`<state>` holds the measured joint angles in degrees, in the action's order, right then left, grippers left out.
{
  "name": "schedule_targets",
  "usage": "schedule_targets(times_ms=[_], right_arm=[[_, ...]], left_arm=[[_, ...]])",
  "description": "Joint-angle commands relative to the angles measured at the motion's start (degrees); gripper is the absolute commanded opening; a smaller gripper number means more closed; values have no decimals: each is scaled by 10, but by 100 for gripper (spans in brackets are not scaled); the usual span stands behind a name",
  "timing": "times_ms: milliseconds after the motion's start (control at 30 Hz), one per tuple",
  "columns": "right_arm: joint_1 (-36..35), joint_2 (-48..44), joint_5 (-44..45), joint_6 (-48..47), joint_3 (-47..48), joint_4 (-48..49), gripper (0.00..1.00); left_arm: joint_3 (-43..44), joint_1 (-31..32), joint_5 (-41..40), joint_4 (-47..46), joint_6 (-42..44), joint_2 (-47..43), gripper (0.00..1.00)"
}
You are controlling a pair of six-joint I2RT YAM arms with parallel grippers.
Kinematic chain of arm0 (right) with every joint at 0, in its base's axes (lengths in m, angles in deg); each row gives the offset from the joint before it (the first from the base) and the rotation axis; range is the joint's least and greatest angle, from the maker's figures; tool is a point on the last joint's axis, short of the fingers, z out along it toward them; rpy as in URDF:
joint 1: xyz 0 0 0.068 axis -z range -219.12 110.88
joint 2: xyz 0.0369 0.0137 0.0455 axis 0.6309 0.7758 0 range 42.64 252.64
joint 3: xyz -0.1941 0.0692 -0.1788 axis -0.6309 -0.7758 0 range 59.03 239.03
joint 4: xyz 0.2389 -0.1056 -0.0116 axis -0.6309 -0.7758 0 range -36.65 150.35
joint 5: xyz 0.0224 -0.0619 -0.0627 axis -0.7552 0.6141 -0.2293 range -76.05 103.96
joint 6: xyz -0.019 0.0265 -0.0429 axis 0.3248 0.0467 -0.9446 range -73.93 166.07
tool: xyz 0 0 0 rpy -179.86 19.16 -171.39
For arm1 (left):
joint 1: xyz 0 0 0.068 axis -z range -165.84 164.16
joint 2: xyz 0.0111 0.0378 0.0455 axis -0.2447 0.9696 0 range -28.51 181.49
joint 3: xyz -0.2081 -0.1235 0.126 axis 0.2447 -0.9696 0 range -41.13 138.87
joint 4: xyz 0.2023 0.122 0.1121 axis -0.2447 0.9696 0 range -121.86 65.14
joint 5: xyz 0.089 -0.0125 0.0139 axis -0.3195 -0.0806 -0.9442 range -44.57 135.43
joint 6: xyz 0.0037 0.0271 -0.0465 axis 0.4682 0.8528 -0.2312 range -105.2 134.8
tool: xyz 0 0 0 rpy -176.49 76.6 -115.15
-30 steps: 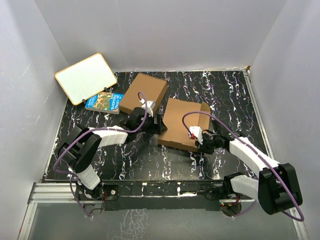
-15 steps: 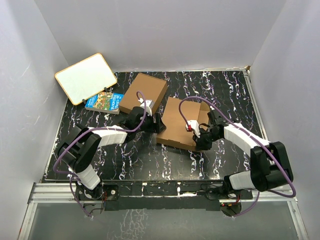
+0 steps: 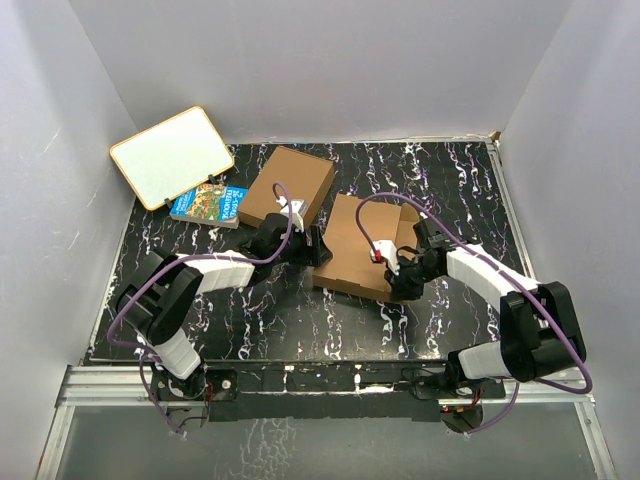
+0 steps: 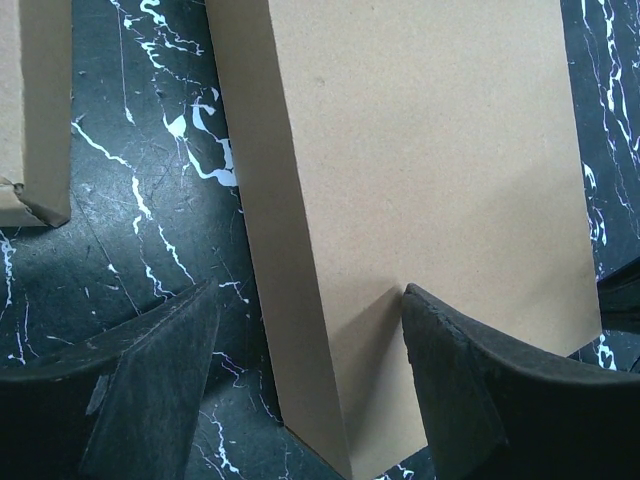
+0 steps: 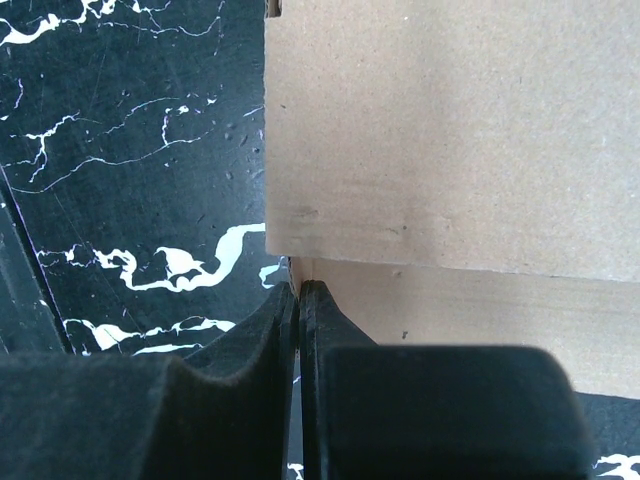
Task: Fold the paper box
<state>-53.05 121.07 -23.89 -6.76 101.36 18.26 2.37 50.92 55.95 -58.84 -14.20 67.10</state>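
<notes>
The paper box (image 3: 352,245) lay flat near the middle of the black marbled table (image 3: 260,315), between the two arms. In the top view most of it was covered by a plain closed panel; along its right side a strip stood open with a raised flap. What lay inside could not be told, as the right arm crossed that part.

The left pincer (image 4: 310,300) was at the box's left edge, its jaws standing wide. In the left wrist view one corner of the box (image 4: 420,180) sat between the two fingers (image 4: 150,390), with a gap on the left, the right finger touching its top, and no grip on it.

The right pincer (image 5: 298,292) was at the near right part of the box. Its jaws were pressed fully together, and the tips met the edge of the cardboard (image 5: 420,130) at a corner.

A second flat brown box (image 3: 290,187) lay closed behind the left pincer, just apart from the paper box. A book (image 3: 208,203) lay to its left, and a whiteboard (image 3: 172,157) leaned against the left wall.
</notes>
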Motion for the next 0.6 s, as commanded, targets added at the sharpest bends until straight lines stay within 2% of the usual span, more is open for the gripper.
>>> schedule_targets(times_ms=[0,567], right_arm=[[-15,-24,-19,4,28,6,8],[-71,-21,2,48,38,32,9]], left_arm=[[5,2,4,38,6,16,70],[9,2,3,45,2,19,70]])
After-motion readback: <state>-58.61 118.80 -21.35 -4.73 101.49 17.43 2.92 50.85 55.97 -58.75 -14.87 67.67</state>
